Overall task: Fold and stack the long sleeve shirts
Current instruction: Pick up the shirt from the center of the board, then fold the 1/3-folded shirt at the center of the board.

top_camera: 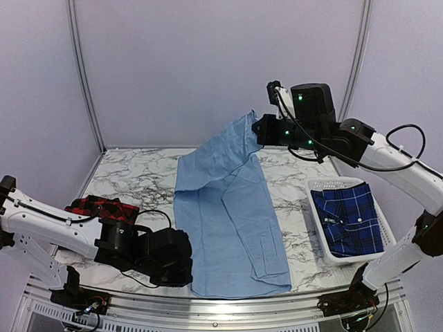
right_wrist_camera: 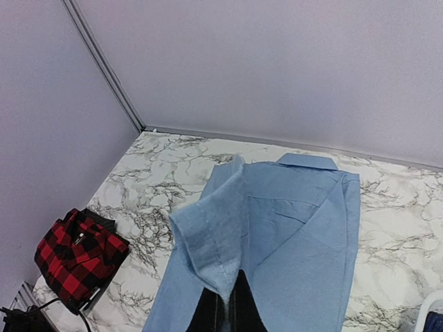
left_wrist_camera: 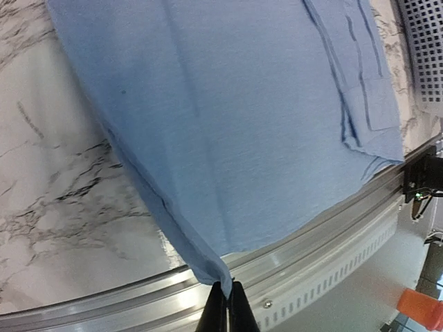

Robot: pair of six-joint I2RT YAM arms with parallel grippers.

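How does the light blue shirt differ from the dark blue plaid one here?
The light blue shirt is plain; the dark blue plaid shirt carries thin pale lines. The light blue shirt lies mostly spread along the table; the plaid shirt sits folded in the white basket. The left gripper and right gripper are each shut on the light blue shirt's cloth; nothing touches the plaid shirt. Both are blue cloth shirts.

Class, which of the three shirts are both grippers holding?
The plain light blue shirt, pinched by left gripper and right gripper; the red check shirt and blue plaid shirt lie untouched.
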